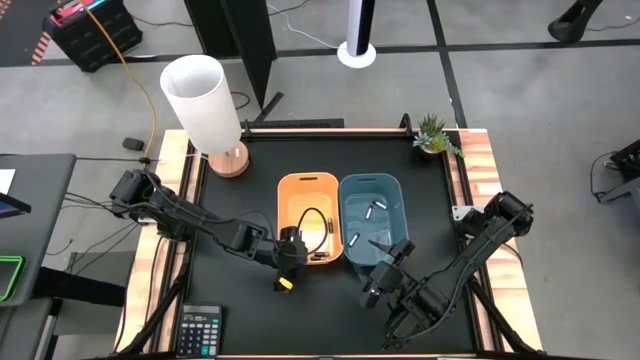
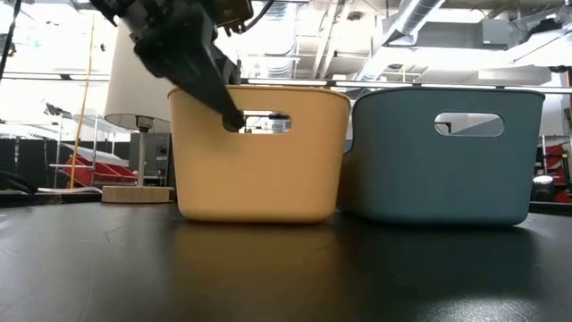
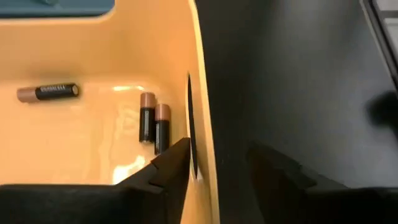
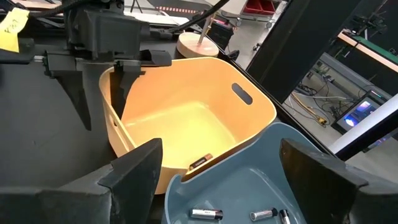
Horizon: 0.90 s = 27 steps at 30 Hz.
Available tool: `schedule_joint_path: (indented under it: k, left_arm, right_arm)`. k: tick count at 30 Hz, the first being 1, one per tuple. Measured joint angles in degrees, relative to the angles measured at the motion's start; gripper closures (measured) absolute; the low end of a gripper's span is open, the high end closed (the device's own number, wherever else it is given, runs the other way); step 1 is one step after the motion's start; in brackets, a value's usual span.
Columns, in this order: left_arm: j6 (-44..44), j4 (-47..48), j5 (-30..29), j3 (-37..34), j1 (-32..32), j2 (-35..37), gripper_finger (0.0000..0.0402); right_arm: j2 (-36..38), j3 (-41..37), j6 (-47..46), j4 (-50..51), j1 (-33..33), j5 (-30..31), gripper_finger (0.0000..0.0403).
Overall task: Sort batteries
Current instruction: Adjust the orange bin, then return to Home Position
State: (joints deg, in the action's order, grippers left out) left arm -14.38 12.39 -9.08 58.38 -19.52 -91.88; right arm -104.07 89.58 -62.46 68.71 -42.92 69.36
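An orange bin (image 1: 308,200) and a blue bin (image 1: 385,190) stand side by side in the middle of the table. Three dark batteries with copper ends (image 3: 154,121) lie on the orange bin's floor. Several white/silver batteries (image 1: 372,209) (image 4: 205,213) lie in the blue bin. My left gripper (image 1: 291,250) (image 3: 217,149) is open at the orange bin's near wall (image 3: 202,124), with one finger inside and one outside. My right gripper (image 1: 385,260) (image 4: 221,149) is open above the blue bin's near rim and holds nothing. My left gripper stands astride the orange bin's near wall (image 3: 205,93) beside its handle slot (image 2: 268,122), pointing down from above. The inner finger (image 3: 177,158) is close against the wall. I cannot tell whether it touches.
A lamp with a white shade (image 1: 203,100) and a wooden foot (image 1: 230,162) stands at the far left corner. A small plant (image 1: 436,134) is at the far right corner, and a calculator (image 1: 200,330) at the near left. Bare black tabletop (image 1: 320,320) lies in front of the bins.
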Motion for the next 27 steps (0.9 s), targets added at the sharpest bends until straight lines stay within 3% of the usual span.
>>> schedule_joint_path:
  k: [11,18,23,27]
  left_arm:
    - [2.6,2.1,-0.9,4.0,-0.1,1.8,0.0191]
    - [7.7,4.9,-10.3,4.1,-3.0,12.2,0.0187]
    - [12.4,7.3,-17.6,4.0,-6.6,20.6,0.0187]
    - [13.3,7.2,-21.4,-0.6,-7.9,28.3,0.0198]
  right_arm:
    - [0.0,0.0,0.0,-0.5,0.0,0.0,0.0062]
    - [0.0,0.0,6.6,-6.1,-0.2,-1.3,0.0076]
    - [-0.1,0.0,17.4,-12.6,2.0,-7.2,0.0136]
    - [-0.1,-1.1,25.8,-16.3,5.0,-7.8,0.0234]
